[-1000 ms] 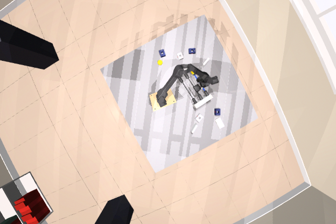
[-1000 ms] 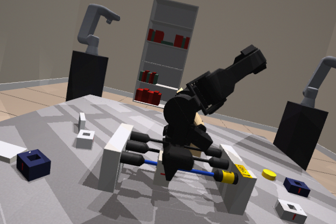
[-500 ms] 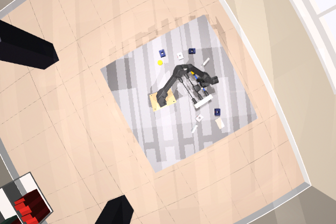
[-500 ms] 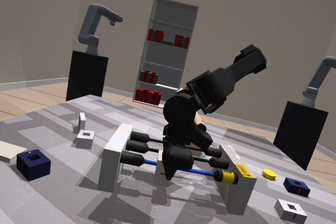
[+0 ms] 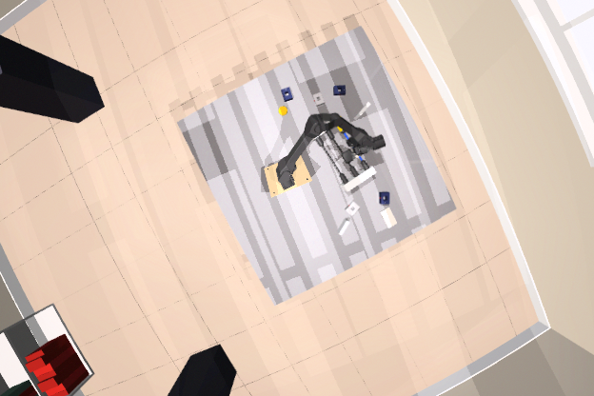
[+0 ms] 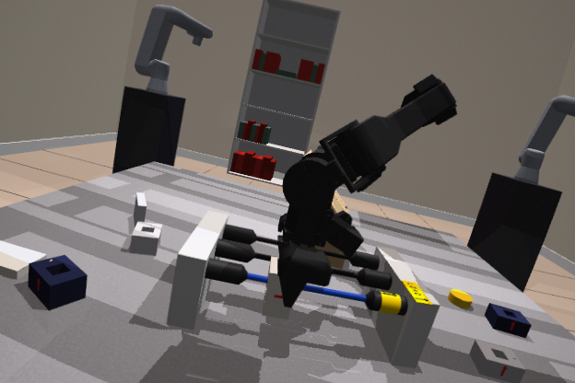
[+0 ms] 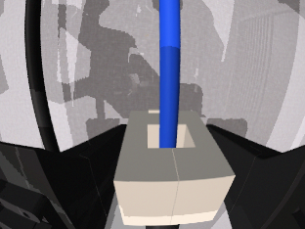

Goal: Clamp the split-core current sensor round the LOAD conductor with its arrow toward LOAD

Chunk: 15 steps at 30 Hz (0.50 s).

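Note:
The split-core sensor [image 7: 172, 184] [image 6: 274, 284] is a beige block with a square window. It sits round the blue conductor [image 7: 168, 60] [image 6: 334, 293], which passes through the window. Its two halves meet with only a thin seam between them. The blue conductor ends in a yellow sleeve [image 6: 390, 302] at the end block with the yellow LOAD label [image 6: 419, 294]. My gripper [image 7: 167, 130] [image 6: 293, 279] [image 5: 353, 149] comes down from above and is shut on the sensor's two sides. A red mark [image 6: 277, 295] shows on the sensor's front face; I cannot tell its direction.
The rig has two white end blocks [image 6: 194, 262] [image 6: 408, 328] and two black conductors [image 6: 264, 240] behind the blue one. Navy blocks [image 6: 56, 281] [image 6: 507, 319], grey blocks [image 6: 146, 236] [image 6: 498, 360], a yellow disc [image 6: 460, 297] and a white slab [image 6: 14, 255] lie around.

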Available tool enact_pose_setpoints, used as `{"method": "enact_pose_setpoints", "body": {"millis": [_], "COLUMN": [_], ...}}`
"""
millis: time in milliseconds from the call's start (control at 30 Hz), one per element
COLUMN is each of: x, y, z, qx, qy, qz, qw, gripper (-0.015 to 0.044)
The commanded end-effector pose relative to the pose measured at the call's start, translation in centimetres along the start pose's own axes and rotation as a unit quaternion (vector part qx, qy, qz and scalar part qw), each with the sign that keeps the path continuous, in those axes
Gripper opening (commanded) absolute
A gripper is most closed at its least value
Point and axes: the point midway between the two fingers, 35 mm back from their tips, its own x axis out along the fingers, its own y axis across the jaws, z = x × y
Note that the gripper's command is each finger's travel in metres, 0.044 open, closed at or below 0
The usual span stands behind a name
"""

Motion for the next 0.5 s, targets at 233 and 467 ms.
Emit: {"method": "enact_pose_setpoints", "body": {"millis": [233,467], "x": [0.09,0.09], "y": [-0.02,-0.02], "z": [-0.03,-0.03], "qx": [0.0,0.0], "qy": [0.0,0.0], "qz": [-0.002,-0.002], "qw": [1.0,1.0], "gripper": [0.0105,0.0263]}}
